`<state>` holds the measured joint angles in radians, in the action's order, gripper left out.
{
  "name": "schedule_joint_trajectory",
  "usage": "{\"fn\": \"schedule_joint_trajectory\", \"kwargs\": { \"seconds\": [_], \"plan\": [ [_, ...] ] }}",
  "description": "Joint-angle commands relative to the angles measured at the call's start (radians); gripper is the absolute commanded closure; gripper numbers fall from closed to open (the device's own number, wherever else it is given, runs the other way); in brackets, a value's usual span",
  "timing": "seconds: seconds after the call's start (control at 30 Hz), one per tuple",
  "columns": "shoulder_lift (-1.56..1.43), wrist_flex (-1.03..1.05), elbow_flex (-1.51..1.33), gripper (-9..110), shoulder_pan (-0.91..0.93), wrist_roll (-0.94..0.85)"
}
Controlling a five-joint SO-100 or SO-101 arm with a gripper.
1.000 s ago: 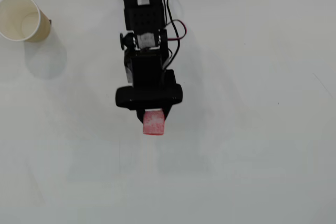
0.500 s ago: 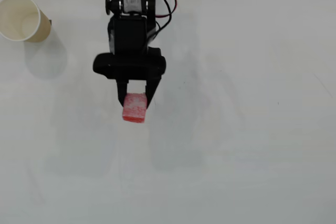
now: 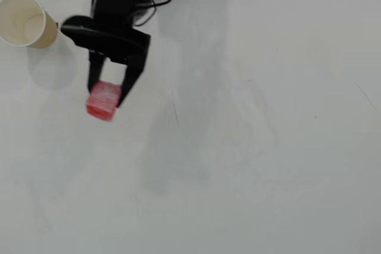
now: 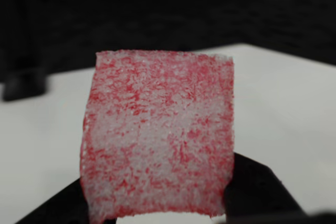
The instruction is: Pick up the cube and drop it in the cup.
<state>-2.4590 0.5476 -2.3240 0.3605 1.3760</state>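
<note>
Your arm [image 3: 119, 4] has swung toward the left of the overhead view since half a second ago: the gripper [image 3: 106, 90] was then near the middle top of the picture, and it now hangs upper left of that, much closer to the cup [image 3: 25, 21]. The cube [image 3: 103, 99] has travelled with it, going from just left of centre to a spot below and right of the cup, well apart from it. It looks a little blurred overhead.

Your fingers [image 3: 131, 78] are clenched on the cube, one dark finger on each side of it, with its lower part poking out past the tips. In the wrist view the cube [image 4: 157, 135] fills most of the picture, red with whitish speckles, and the dark fingers [image 4: 257, 187] press against it low on both sides.

The cup has stayed put at the top left edge of the white bench [image 3: 268, 147], mouth open, pale inside.

You will find no brand, label or writing to read on the cube, cup or arm.
</note>
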Motion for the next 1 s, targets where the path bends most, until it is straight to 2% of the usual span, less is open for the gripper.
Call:
{"fn": "schedule_joint_trajectory", "kwargs": {
  "seconds": [0.0,0.97],
  "plan": [
    [-0.091,-0.002,0.026,102,0.083,-0.026],
    [-0.204,0.032,0.038,102,0.670,-0.029]
  ]
}}
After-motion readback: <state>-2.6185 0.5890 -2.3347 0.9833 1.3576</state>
